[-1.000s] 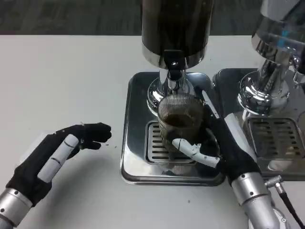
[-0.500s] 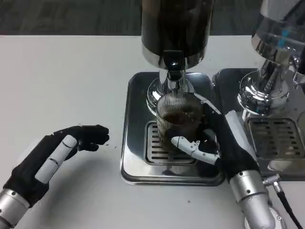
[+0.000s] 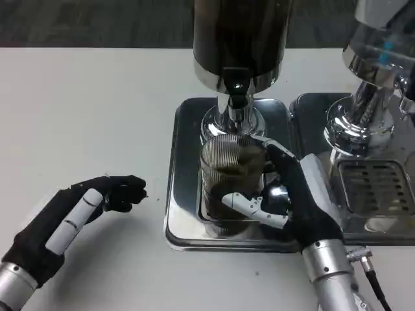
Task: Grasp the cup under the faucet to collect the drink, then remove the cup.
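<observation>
Clearly ribbed cup, dark drink.

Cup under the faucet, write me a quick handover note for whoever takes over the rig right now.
Right hand grips the ribbed glass cup, which holds dark drink.
The cup sits over the drip tray, a little forward of the faucet.
Left hand hovers above the table, holding nothing.
Done: cup grasped, drink collected.
Left: bring the cup clear of the tray and set it down.
</observation>
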